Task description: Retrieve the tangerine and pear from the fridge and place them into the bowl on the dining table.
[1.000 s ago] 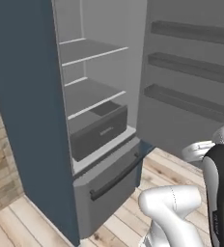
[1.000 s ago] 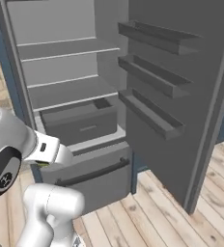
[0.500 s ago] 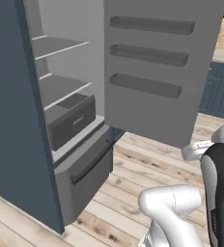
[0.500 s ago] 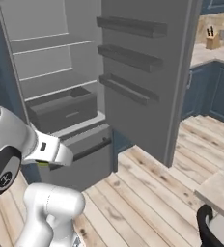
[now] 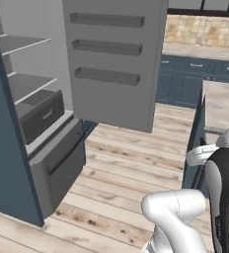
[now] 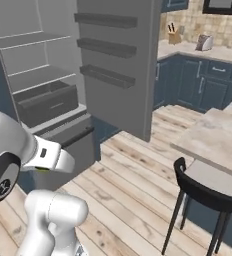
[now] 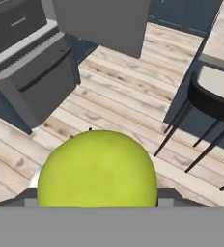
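The pear sits gripped between the jaws of the half-open pincer, filling the space just ahead of it, with the open fridge beyond and a stool off to the other side.

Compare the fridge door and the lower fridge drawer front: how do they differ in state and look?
The fridge door stands swung open; the lower drawer front is shut. The door carries three shelf rails; the drawer front carries one dark bar handle. The door is tall, the drawer front low. Both are grey.
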